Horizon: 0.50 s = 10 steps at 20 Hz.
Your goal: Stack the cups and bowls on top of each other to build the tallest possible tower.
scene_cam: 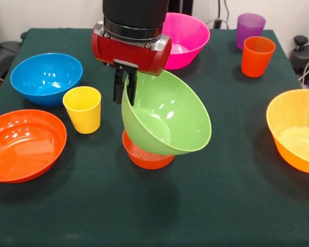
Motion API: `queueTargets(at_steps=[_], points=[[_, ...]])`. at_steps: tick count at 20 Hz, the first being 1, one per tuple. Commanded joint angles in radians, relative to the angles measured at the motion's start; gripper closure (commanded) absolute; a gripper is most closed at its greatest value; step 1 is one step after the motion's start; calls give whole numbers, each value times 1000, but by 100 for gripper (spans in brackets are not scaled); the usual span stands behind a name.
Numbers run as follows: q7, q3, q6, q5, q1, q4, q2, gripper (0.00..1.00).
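Note:
My gripper [124, 91] is shut on the rim of the medium green bowl [167, 116] and holds it tilted, its opening facing right and up, just above the small red-orange bowl [147, 153] on the table. The green bowl's lower edge overlaps the red-orange bowl; I cannot tell if they touch. The yellow cup [83, 109] stands left of the gripper. The orange cup [257, 56] and purple cup [250, 29] stand at the far right. The small ribbed green bowl is out of view.
A blue bowl [46, 78] sits at the left, a shallow orange bowl [23, 144] at the near left. A large pink bowl [188, 40] is behind the arm. A large yellow-orange bowl [295, 129] sits at the right edge.

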Motion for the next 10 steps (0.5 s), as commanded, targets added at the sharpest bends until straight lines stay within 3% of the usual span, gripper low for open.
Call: queueTargets(at_steps=[1, 10], points=[[0, 77, -47, 0, 22, 77, 6, 100], [-4, 75, -36, -3, 30, 53, 20, 100]])
